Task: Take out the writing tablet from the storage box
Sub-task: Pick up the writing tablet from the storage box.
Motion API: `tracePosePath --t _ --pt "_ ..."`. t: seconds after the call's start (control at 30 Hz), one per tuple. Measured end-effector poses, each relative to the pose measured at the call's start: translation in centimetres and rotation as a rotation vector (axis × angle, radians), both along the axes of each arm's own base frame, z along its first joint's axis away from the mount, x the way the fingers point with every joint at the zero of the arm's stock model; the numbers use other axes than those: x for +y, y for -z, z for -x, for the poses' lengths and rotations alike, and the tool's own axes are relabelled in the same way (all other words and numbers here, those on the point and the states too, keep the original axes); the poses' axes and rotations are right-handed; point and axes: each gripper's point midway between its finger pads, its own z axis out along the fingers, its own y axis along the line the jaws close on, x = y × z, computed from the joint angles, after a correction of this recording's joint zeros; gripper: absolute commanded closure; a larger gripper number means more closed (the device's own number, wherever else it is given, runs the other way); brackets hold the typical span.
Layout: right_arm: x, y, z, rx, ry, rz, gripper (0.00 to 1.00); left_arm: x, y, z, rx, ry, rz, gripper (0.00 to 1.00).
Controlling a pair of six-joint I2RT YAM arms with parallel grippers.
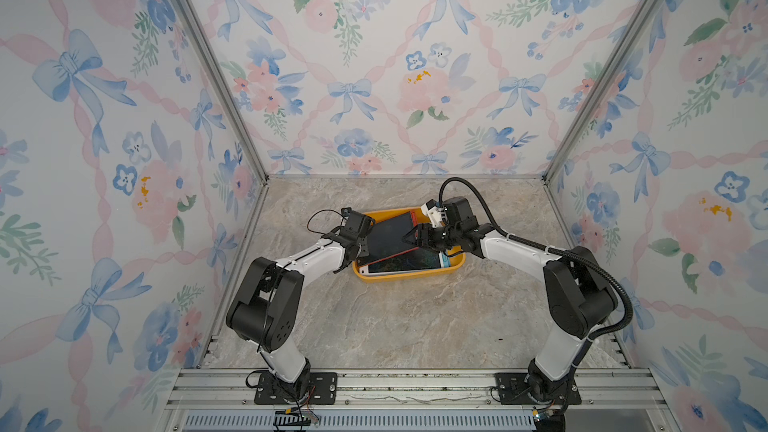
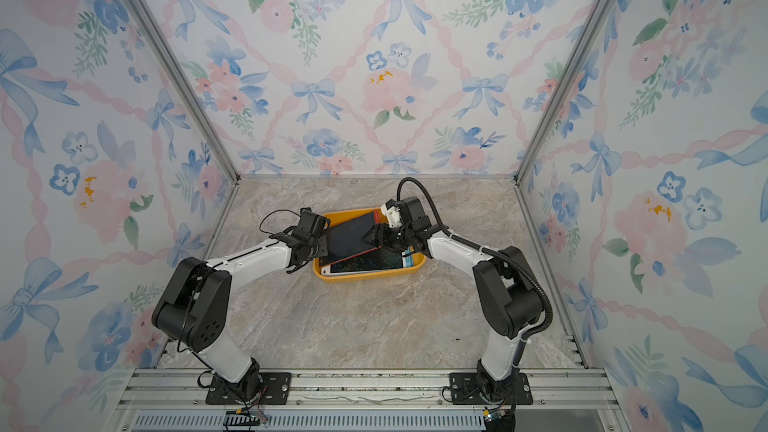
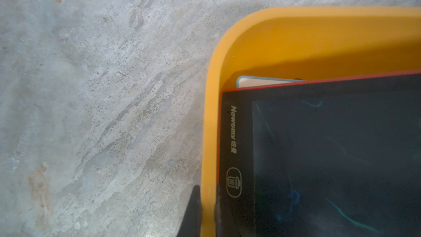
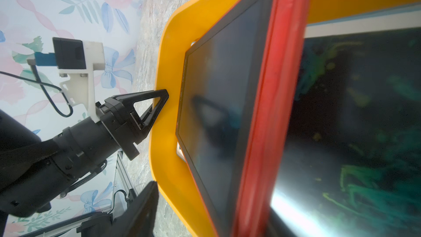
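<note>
Left gripper (image 3: pixel 206 193) clamping one storage box (image 3: pixel 296 30), two writing tablets (image 1: pixel 392 234) inside it

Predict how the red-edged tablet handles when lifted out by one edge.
Probably stiff: the red-edged tablet sits tilted, its edge straight. Likely slippery: its glossy screen mirrors the left tool. Thin, so probably light; may skid over the lower tablet.

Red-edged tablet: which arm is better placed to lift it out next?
Right. The right gripper is at the edge of the red-edged tablet; the left gripper pinches the storage box rim.
</note>
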Motion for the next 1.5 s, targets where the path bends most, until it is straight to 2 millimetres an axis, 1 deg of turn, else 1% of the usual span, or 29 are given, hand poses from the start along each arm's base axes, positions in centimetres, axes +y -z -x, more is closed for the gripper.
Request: tracePosePath --t 0.07,0.13,0.27,0.37,0.57,0.7,0.83,1.0,1.1,1.3,1.37,1.5 --pt "-0.32 -0.12 -0.21 0.004 0.001 -0.009 0.47 0.01 0.00 0.00 0.000 0.000 0.000 1.00" --pt "-0.52 -0.21 -0.34 0.006 0.001 -0.016 0.48 0.01 0.00 0.00 0.000 0.000 0.000 1.00" --pt "-0.54 -0.37 -0.35 0.007 -0.005 -0.026 0.53 0.01 0.00 0.00 0.000 0.000 0.000 1.00" --pt "-0.54 -0.40 -0.35 0.007 -0.007 -0.029 0.54 0.01 0.00 0.00 0.000 0.000 0.000 1.00" --pt "-0.55 -0.54 -0.47 0.010 -0.001 -0.037 0.63 0.00 -0.03 -0.02 -0.001 0.000 0.000 1.00" --pt "-0.50 -0.64 -0.43 0.009 -0.006 -0.042 0.65 0.00 -0.01 -0.01 0.000 0.000 0.000 1.00" --pt "-0.47 -0.66 -0.40 0.010 -0.008 -0.044 0.69 0.00 -0.02 -0.02 0.000 0.000 0.000 1.00" --pt "-0.49 -0.65 -0.40 0.008 -0.010 -0.043 0.72 -0.01 -0.03 -0.03 0.003 0.000 -0.002 1.00" --pt "-0.51 -0.57 -0.34 0.007 -0.013 -0.039 0.80 -0.01 -0.05 -0.04 0.003 0.001 -0.003 1.00" --pt "-0.59 -0.42 -0.24 0.007 -0.017 -0.032 0.82 -0.02 -0.06 -0.06 0.007 0.002 -0.005 1.00" --pt "-0.62 -0.36 -0.17 0.008 -0.020 -0.028 0.88 -0.05 -0.10 -0.11 0.007 0.003 -0.006 1.00" --pt "-1.02 -0.71 -0.01 0.006 -0.022 -0.020 0.88 -0.11 -0.07 -0.17 0.007 0.003 -0.005 1.00"
